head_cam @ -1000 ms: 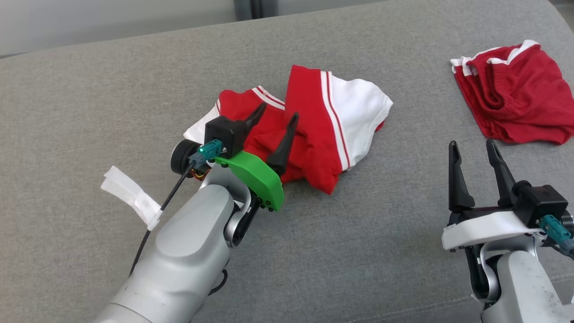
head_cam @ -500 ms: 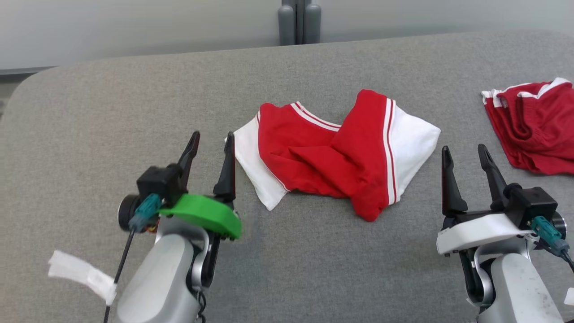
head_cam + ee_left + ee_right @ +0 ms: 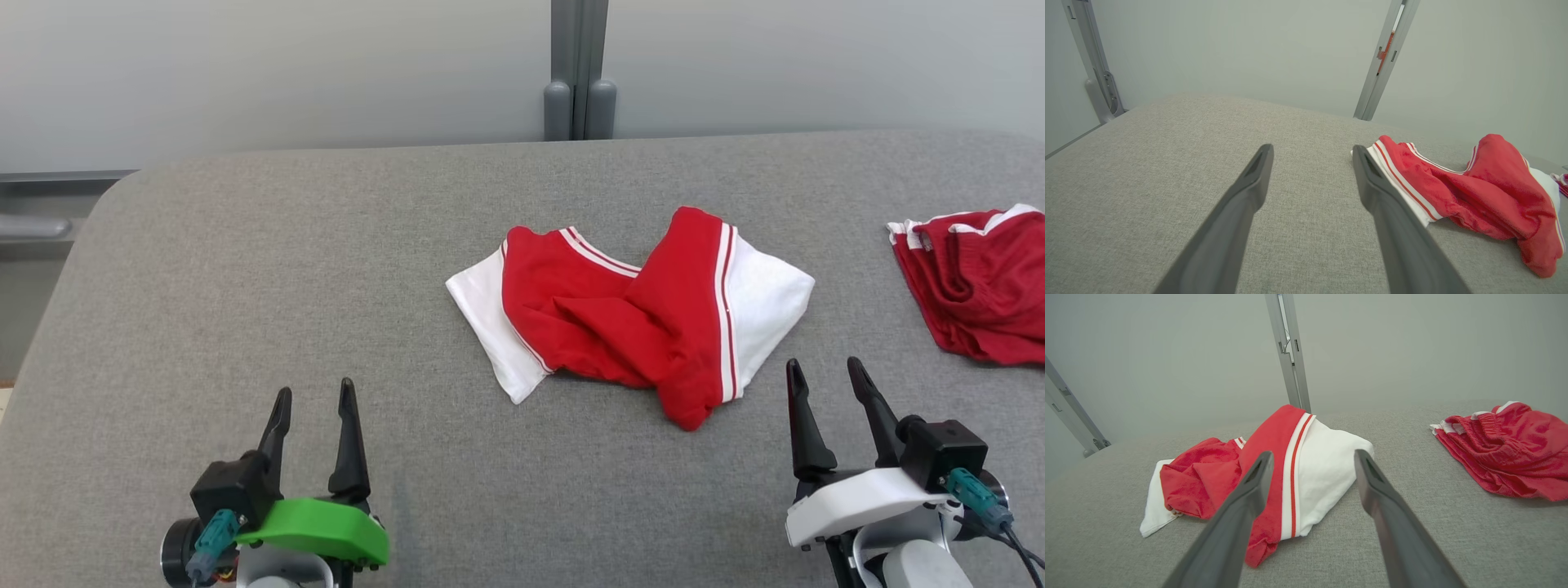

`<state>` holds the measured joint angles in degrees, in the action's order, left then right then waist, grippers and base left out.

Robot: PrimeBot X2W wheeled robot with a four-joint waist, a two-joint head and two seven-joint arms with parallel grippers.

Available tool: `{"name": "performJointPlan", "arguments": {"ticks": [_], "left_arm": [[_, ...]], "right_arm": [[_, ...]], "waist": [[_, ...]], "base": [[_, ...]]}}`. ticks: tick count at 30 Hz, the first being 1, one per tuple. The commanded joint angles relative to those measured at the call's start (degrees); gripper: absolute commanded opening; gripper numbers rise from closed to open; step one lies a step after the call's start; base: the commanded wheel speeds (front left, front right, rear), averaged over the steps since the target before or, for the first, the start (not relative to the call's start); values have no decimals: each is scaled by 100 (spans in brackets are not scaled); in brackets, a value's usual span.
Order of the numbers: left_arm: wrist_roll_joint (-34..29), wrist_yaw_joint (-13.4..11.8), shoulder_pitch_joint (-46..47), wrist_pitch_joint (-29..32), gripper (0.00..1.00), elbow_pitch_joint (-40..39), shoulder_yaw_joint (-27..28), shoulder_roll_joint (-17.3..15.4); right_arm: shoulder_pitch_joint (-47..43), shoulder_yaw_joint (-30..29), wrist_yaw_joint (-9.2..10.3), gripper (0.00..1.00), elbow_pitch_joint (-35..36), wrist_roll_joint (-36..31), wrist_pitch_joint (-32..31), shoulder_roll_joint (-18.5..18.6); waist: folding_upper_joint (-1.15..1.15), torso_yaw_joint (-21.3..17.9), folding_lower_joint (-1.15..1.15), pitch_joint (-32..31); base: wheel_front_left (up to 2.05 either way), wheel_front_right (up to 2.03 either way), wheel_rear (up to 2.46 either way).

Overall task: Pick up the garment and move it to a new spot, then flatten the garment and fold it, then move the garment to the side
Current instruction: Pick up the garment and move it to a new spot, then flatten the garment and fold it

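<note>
The red-and-white garment lies rumpled mid-way across the gray cushion. The left pincer and right pincer hang wide open and empty, short of it. Pickup or flattening looks pending; next, reach forward and nip a hem.

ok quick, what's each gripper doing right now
left gripper: open, holding nothing
right gripper: open, holding nothing

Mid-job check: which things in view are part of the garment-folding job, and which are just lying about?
In the job:
- crumpled red-and-white fabric garment, centre of the grey fabric surface
- left claw and right claw, both open, clear of it

Lying about, likely:
- bunched red garment with white trim, far right
- grey metal post behind the surface
</note>
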<state>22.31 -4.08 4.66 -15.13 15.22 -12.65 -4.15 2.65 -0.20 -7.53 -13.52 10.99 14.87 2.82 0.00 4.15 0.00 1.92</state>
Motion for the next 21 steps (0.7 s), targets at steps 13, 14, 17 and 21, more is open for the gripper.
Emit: {"name": "performJointPlan", "arguments": {"ticks": [13,14,17,21], "left_arm": [[-255,186,-317,0,100,-53,135,101],[-254,200,-311,0,100,-45,139,103],[-273,218,-296,0,100,-16,150,108],[-296,248,-267,0,100,7,165,115]], "right_arm": [[-189,127,8,100,38,23,39,14],[-195,117,8,100,42,18,38,14],[-207,108,8,100,50,19,39,14],[-207,94,8,100,53,18,39,14]], "waist": [[0,-6,0,-183],[0,-5,0,-182],[0,-4,0,-180],[0,8,0,-172]], "base": [[0,0,0],[0,0,0],[0,0,0],[0,0,0]]}}
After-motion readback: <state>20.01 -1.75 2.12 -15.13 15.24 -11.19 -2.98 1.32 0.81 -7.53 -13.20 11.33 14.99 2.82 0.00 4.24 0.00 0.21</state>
